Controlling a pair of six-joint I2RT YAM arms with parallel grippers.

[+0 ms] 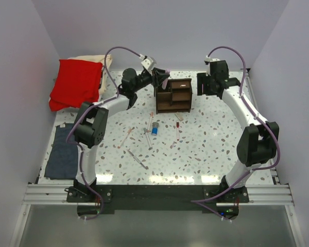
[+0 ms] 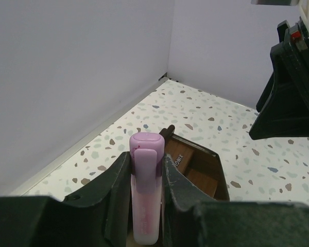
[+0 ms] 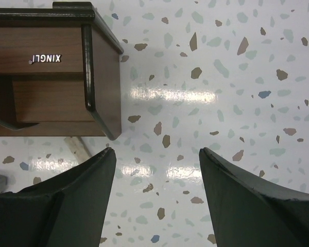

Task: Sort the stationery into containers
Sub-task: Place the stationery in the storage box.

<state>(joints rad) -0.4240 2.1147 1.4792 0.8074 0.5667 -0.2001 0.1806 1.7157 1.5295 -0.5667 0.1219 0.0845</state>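
Your left wrist view showed up close what the top view showed small: the left gripper (image 2: 146,163) was clamped on a lilac highlighter (image 2: 144,216), cap end poking past the fingertips, just above the wooden organizer (image 2: 203,167). Your right wrist view showed the right gripper (image 3: 157,152) spread wide and empty beside the organizer's corner. Only the top view showed the loose pens (image 1: 126,138) and the blue-and-white cylinder (image 1: 155,128) lying on the table (image 1: 211,149) in front of it.
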